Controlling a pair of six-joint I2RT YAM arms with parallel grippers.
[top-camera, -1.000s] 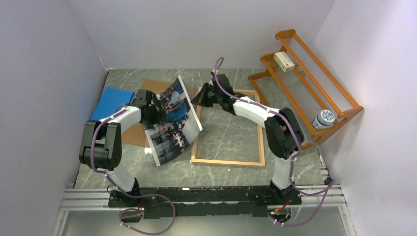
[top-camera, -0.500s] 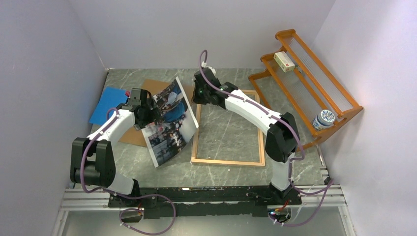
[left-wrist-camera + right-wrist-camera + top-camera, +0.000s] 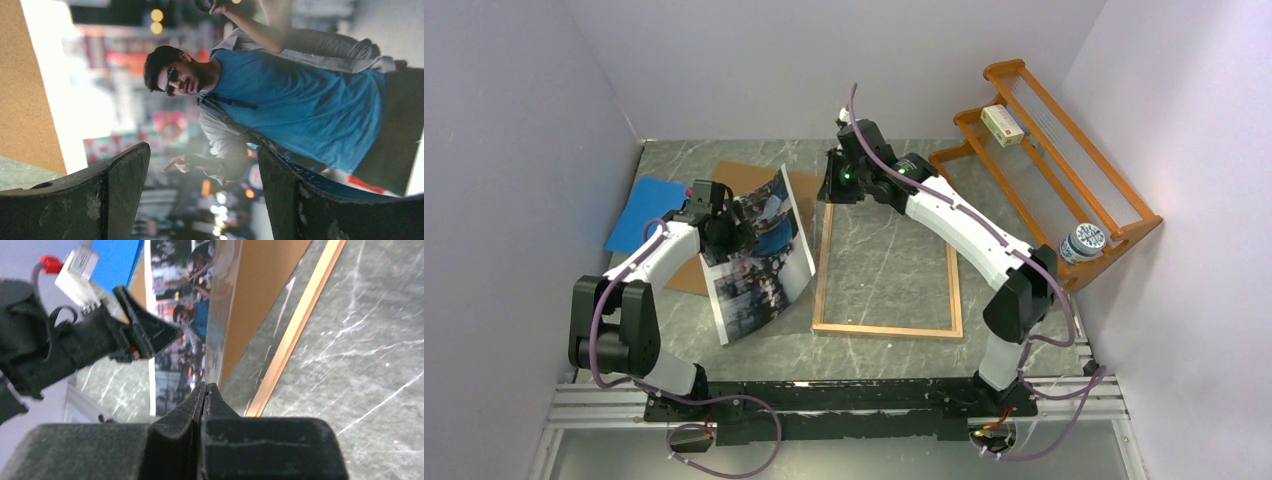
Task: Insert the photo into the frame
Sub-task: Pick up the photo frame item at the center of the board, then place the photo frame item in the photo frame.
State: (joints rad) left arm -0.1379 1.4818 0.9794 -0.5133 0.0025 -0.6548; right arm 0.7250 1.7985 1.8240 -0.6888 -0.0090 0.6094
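The photo [image 3: 759,262] is a colour print of people, one in a blue shirt. It rests curved and tilted left of the frame [image 3: 886,328], its far right edge raised. The frame lies flat on the table with bare marble inside it. My left gripper [image 3: 722,222] is open over the photo's left part; in the left wrist view its fingers [image 3: 125,170] stand wide apart in front of the print [image 3: 300,100]. My right gripper [image 3: 829,192] is shut on the edge of a clear film above the frame's far left corner. The right wrist view shows its tips [image 3: 205,386] beside the photo's raised edge [image 3: 220,305].
The brown backing panel [image 3: 746,178] lies under the photo's far part, and a blue sheet [image 3: 639,212] lies at far left. The orange slatted rack [image 3: 1049,160] stands at right with a small box [image 3: 1002,124] and a jar [image 3: 1082,242]. Walls close in on three sides.
The photo has shifted left, away from the frame, and lies lower. My right gripper has drawn back from the photo's right edge toward the frame's far corner. My left arm has risen a little.
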